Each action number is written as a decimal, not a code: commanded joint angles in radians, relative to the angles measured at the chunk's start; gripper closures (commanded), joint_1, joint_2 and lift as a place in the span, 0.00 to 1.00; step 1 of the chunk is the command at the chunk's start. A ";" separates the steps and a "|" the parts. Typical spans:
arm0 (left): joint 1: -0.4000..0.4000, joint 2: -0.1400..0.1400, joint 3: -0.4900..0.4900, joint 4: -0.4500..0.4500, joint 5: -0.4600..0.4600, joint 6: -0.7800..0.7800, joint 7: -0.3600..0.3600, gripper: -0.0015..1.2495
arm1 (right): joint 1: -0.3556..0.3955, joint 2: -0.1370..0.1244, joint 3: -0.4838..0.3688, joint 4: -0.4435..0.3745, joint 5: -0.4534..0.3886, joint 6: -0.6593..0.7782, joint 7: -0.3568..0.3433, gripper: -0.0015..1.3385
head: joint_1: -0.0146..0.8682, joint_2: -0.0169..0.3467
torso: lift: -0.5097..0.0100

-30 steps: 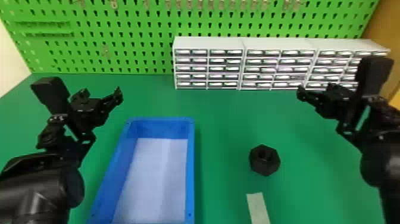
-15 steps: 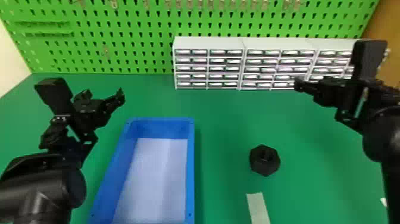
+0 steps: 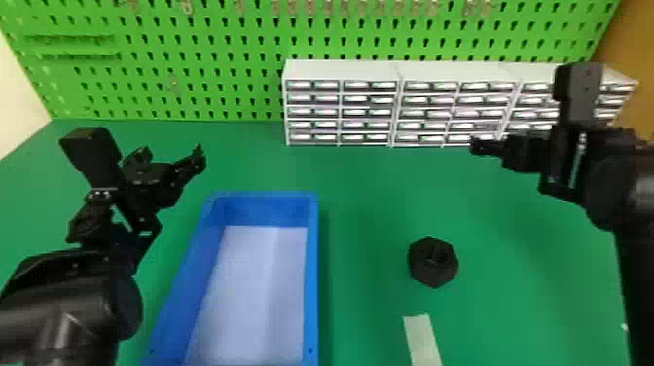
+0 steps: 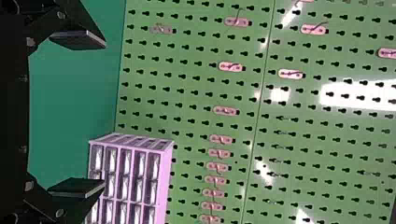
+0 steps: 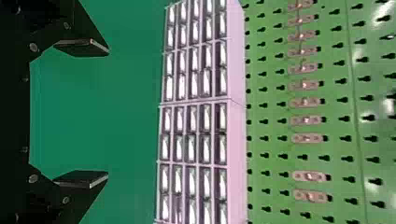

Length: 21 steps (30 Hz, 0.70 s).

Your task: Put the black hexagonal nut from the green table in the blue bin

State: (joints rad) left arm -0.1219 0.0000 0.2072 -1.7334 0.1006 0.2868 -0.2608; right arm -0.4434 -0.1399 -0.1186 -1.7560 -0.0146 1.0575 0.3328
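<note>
You've swung your wide-open, empty right end effector (image 5: 108, 113) inward, apparently starting the approach to the black hexagonal nut (image 3: 430, 275).

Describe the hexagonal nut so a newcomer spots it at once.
On the green table, find the blue bin. To its right, just beyond a pale strip, lies the black nut. Unlike the flat strip, it is chunky and six-sided, with a hole in its middle.
</note>
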 commanded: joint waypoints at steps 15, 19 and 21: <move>0.002 -0.003 0.000 0.000 -0.006 0.000 0.000 0.18 | -0.100 -0.009 0.073 0.136 -0.036 0.219 0.000 0.26 | 0.79 0.19 | 0.79; 0.002 -0.003 0.001 0.000 -0.007 0.000 0.000 0.18 | -0.123 -0.015 0.096 0.170 -0.045 0.251 0.000 0.26 | 0.79 0.19 | 0.79; 0.002 -0.003 0.001 0.000 -0.007 0.000 0.000 0.18 | -0.133 -0.018 0.108 0.188 -0.047 0.280 0.000 0.26 | 0.79 0.19 | 0.79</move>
State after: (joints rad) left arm -0.1198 0.0000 0.2078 -1.7334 0.0946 0.2868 -0.2608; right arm -0.5543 -0.1526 -0.0330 -1.6018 -0.0549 1.2922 0.3328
